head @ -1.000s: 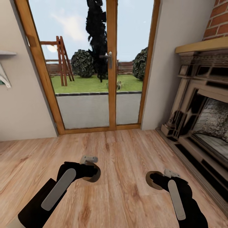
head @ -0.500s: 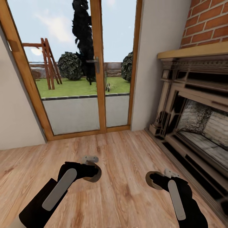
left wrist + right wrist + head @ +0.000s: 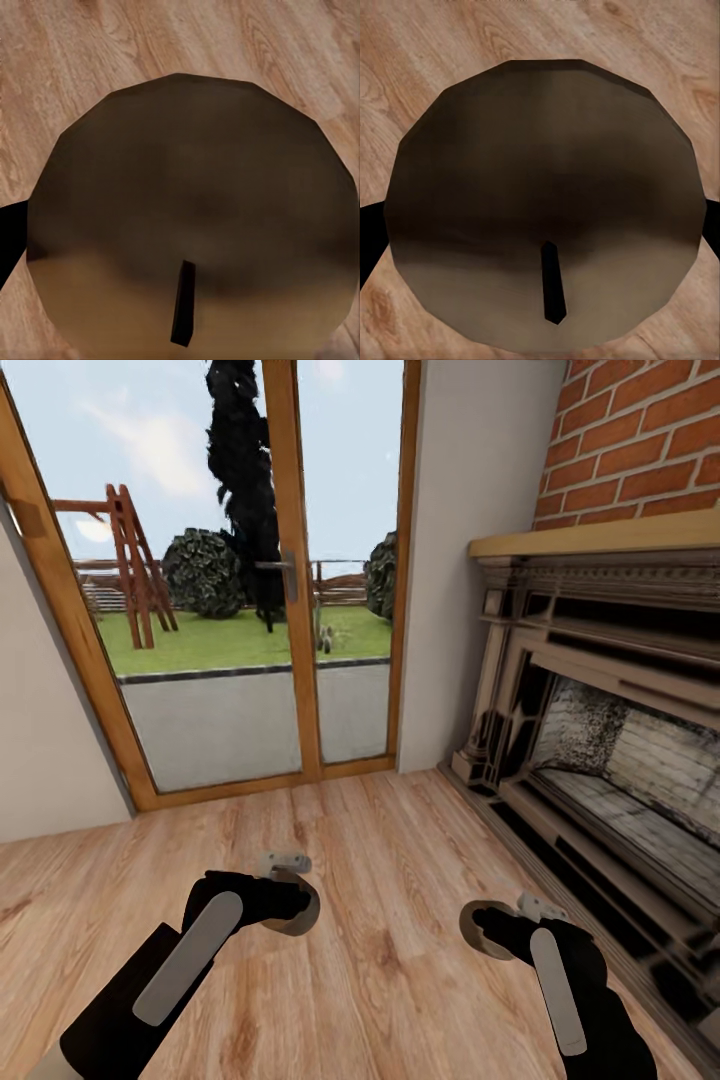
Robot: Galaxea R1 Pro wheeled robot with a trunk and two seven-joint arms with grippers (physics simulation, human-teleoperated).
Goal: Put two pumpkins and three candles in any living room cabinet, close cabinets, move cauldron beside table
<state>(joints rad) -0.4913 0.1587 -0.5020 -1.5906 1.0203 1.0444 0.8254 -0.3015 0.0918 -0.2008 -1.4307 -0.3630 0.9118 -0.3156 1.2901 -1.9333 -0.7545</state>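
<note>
A candle (image 3: 187, 217) is clamped in the left end effector (image 3: 288, 905), and a second candle (image 3: 547, 202) in the right end effector (image 3: 490, 930), each seen end-on with its wick. Both are carried low over the plank floor (image 3: 390, 970), presumably for transport. A fireplace (image 3: 600, 760) and glazed doors (image 3: 250, 610) are faced; a cabinet has yet to be found.
</note>
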